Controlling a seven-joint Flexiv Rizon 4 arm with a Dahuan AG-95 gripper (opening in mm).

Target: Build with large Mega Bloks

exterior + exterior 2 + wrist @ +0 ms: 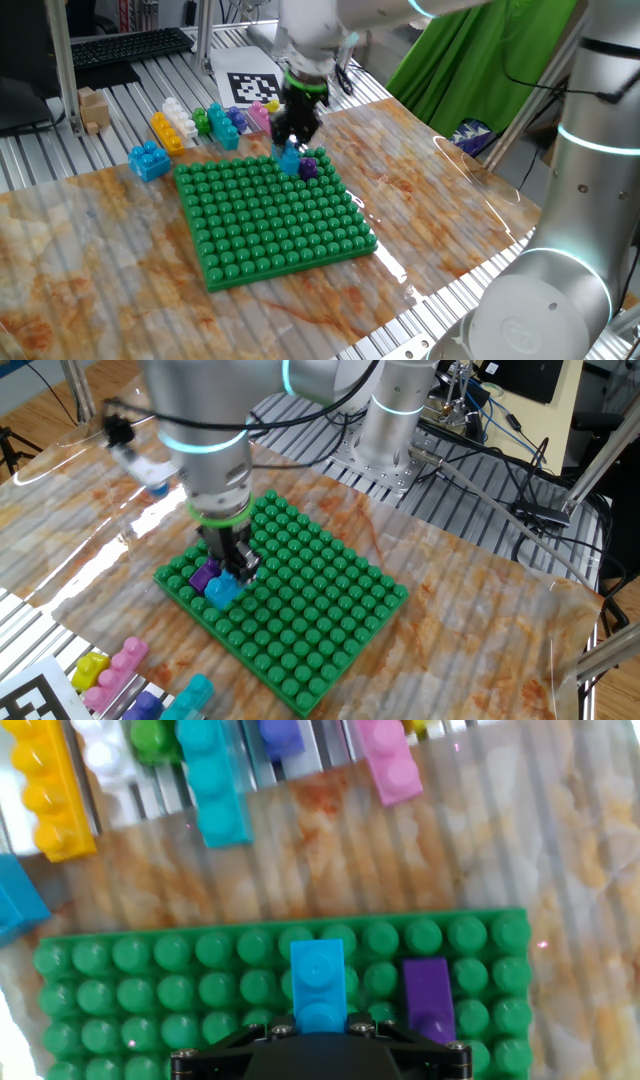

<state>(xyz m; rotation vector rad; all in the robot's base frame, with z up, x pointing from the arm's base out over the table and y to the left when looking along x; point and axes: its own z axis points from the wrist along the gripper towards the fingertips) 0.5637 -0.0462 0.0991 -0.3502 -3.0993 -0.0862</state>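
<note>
A: Item one, pincer (293,143)?
B: Pointing straight down over the far edge of the green baseplate (270,220), jaws narrow, closed on a light blue brick (319,984).
A: Brick's position?
B: Upright between the fingers, over the baseplate studs. Whether it is seated on them, cannot tell.
A: Neighbours?
B: One purple brick (430,999) on the baseplate, just beside the blue one.
A: Loose stock?
B: On the table (420,200) beyond the baseplate: yellow brick (45,790), white brick (105,755), green brick (152,737), teal brick (214,782), pink brick (389,762), and another blue brick (149,160) off to the side.
</note>
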